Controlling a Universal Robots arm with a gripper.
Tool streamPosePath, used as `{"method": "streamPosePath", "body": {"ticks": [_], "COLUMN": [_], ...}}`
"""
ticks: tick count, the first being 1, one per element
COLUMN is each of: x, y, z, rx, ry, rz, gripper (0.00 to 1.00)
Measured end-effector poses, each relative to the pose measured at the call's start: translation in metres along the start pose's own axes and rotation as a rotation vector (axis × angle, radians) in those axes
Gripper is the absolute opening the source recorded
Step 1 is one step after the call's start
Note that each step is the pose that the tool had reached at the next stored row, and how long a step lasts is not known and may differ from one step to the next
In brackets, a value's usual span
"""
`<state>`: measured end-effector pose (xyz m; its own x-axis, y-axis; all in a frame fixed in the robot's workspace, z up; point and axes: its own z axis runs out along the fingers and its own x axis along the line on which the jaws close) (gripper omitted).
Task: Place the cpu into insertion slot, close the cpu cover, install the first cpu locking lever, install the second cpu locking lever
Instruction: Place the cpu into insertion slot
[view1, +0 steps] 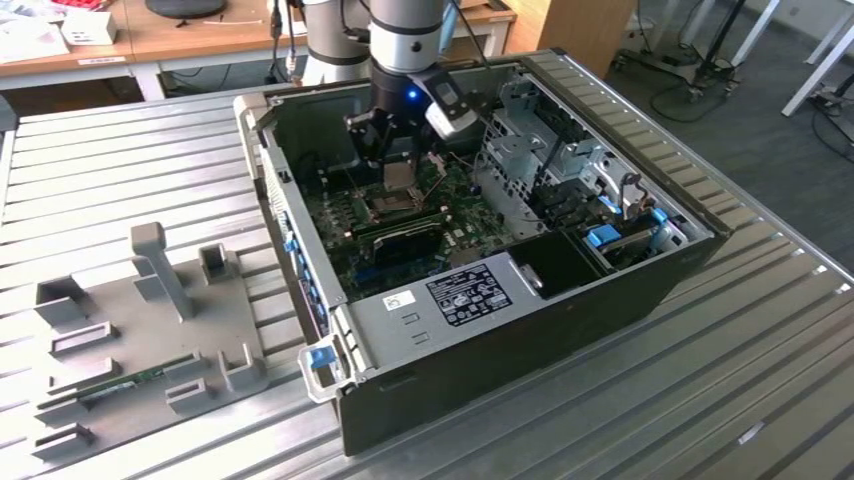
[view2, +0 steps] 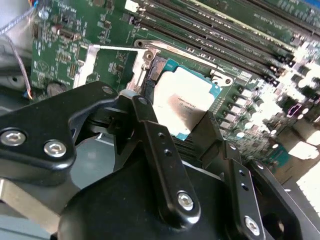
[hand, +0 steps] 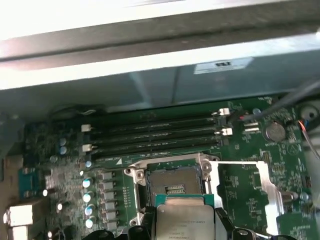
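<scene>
grip first: your black two-finger gripper pinches the small square cpu with the silver-grey metal top by two opposite edges, fingers pressed onto it. in the first wrist view the cpu hangs just short of the square dark-framed insertion slot on the green motherboard. it is apart from the slot and not yet seated, as far as this angle lets you judge. the thin silver-metal cpu cover lies swung open beside the slot. keep the cpu level, square its edges to the slot's frame, lower it straight without side push, and let it settle in rather than pressing.
</scene>
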<state>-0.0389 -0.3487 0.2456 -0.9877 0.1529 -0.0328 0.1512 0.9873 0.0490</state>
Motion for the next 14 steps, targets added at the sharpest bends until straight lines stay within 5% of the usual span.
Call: {"method": "streamPosePath", "body": {"ticks": [4,10,14], "x": [0.0000,0.0000,0.0001], "y": [-0.0001,0.0000,-0.0001], "z": [0.0010,0.0012,0.0020], "rx": [0.0028,0.0032,0.0052], "ry": [-0.0035,-0.0040,-0.0072], "rz": [0.071,0.078,0.145], "gripper": [0.54,0.54,0.54]}}
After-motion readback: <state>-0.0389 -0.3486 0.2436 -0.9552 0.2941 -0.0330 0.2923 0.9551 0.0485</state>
